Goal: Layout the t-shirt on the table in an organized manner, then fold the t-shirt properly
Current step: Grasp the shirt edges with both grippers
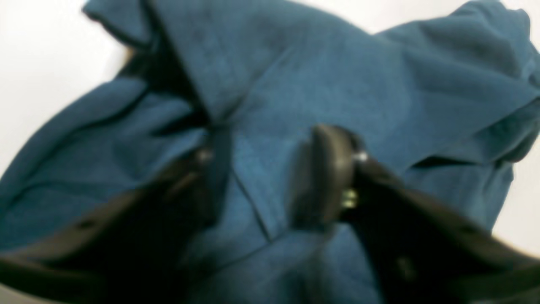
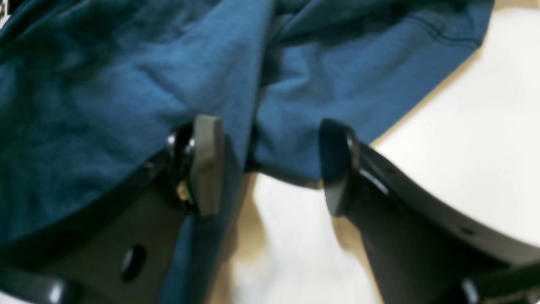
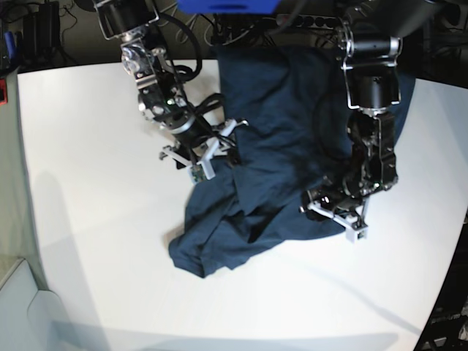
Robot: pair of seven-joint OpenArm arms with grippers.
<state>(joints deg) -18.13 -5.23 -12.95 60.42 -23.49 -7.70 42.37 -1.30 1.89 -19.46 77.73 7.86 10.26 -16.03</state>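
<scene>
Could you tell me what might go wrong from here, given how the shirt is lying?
The t-shirt lies bunched in overlapping folds, so a close by the left end effector might pinch several layers. The right end effector straddles a cloth edge over the table; it may catch only one loose flap, dragging the heap rather than spreading it.

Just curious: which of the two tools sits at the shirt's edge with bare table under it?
The right tool: white table shows beneath it. The left tool hangs over t-shirt only.
</scene>
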